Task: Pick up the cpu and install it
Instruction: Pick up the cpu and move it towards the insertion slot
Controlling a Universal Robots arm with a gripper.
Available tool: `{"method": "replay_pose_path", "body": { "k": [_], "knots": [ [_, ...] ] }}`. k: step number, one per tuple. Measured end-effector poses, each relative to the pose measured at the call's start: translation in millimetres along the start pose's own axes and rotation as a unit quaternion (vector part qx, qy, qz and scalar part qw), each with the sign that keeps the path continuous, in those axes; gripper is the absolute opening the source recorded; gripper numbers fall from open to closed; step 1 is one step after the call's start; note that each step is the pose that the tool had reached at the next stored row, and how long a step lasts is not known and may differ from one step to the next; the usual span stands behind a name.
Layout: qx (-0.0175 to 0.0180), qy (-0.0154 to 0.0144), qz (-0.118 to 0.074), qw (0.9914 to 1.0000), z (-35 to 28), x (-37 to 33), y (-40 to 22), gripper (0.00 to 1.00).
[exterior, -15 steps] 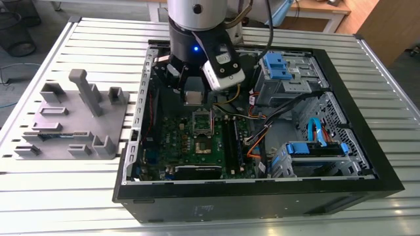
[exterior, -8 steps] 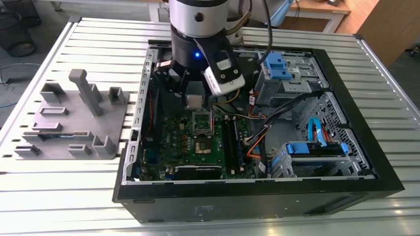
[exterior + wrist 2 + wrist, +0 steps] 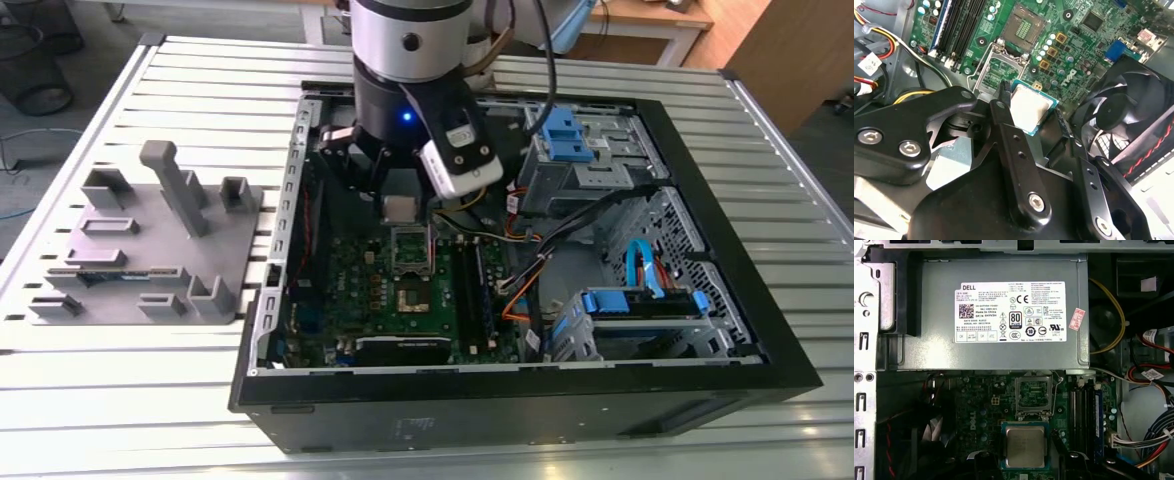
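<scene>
The tool (image 3: 1032,107) clamps the cpu (image 3: 1025,447) by its edges above the board. In the exterior view the open socket (image 3: 406,291) lies at 6 o'clock. A skewed or off-centre descent could bend pins.

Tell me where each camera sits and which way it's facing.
Exterior view: off the arm, high up, looking down into the open computer case on the table; the arm reaches in.
First wrist view: on the arm, looking down at the power supply and motherboard; the gripper shows.
Second wrist view: on the arm, slanting across the motherboard toward a fan; the gripper's fingers show.
Shared: both wrist views show the cpu held in the gripper.
</scene>
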State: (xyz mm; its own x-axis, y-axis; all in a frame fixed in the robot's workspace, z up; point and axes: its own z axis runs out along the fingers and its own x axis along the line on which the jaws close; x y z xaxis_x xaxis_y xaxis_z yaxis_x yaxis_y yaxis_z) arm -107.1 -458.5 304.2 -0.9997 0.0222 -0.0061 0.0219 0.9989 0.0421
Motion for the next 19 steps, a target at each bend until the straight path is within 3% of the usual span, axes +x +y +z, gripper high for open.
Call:
{"method": "replay_pose_path", "body": {
  "k": [7, 14, 19],
  "knots": [
    [0.0001, -0.0015, -0.001, 1.00000, 6.2, -0.1, -2.9, 0.47],
    [0.0000, -0.0022, -0.001, 1.00000, 11.1, -0.5, -12.0, 0.47],
    [0.0000, -0.0022, -0.001, 1.00000, 15.0, -3.6, -13.1, 0.47]
  ]
}}
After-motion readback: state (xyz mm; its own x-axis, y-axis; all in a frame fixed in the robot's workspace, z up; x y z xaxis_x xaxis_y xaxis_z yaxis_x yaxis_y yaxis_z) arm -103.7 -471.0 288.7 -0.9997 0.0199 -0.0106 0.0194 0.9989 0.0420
